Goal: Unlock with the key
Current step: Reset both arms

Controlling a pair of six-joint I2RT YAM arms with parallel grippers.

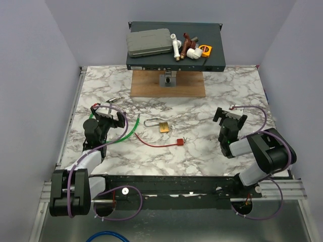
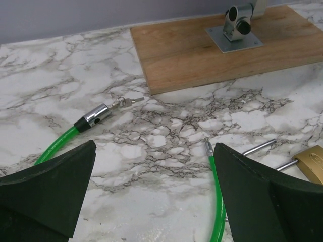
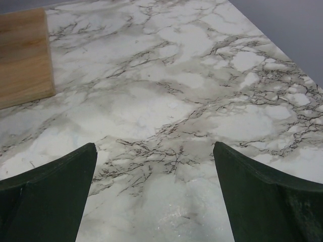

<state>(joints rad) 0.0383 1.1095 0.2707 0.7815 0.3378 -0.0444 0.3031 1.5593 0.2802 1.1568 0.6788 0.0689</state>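
Observation:
A brass padlock [image 1: 164, 126] lies flat mid-table, its steel shackle [image 1: 151, 122] pointing left; its corner [image 2: 313, 162] shows at the right edge of the left wrist view. Just in front of it lies a red cord ending in a small red-headed piece [image 1: 177, 143] that looks like the key. My left gripper [image 1: 108, 114] [image 2: 155, 146] hovers open left of the padlock, with only marble and green cable between its fingers. My right gripper [image 1: 230, 114] [image 3: 154, 146] stands open over bare marble right of the padlock.
A green cable [image 1: 132, 130] [image 2: 218, 191] with a chrome end piece [image 2: 96, 116] curves beside the left gripper. Behind are a wooden board [image 1: 168, 86] with a metal bracket [image 2: 237, 27] and a dark shelf [image 1: 217, 55] carrying a grey case, pipe fittings and a tape measure.

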